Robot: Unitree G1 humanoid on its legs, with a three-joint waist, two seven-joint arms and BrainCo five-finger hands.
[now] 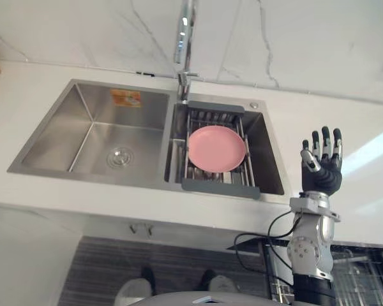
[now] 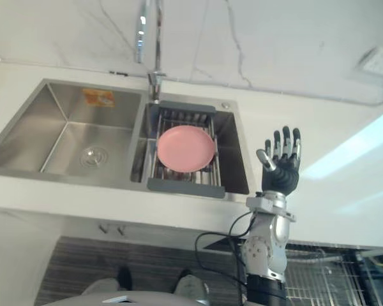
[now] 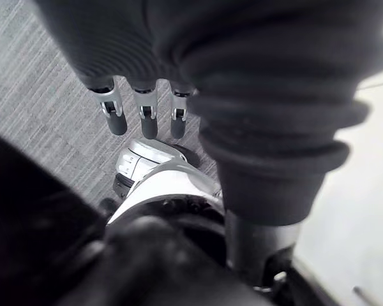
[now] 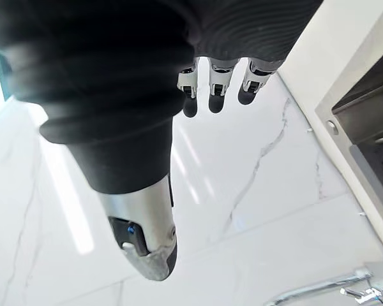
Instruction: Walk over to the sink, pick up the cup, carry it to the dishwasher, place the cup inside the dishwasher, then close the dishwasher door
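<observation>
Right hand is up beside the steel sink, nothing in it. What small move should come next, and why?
Probably swing the right hand toward the robot's left, over the dark grey drain rack in the stainless steel sink. The hand is open above the white counter, apart from everything, and the round pink plate on that rack is the one dish I can see.

A plate point(image 1: 217, 148) is lying on a rack point(image 1: 220, 187) sitting in the right basin point(image 1: 270, 156) of the sink point(image 1: 54, 131); the tap point(image 1: 185, 32) is standing behind.
</observation>
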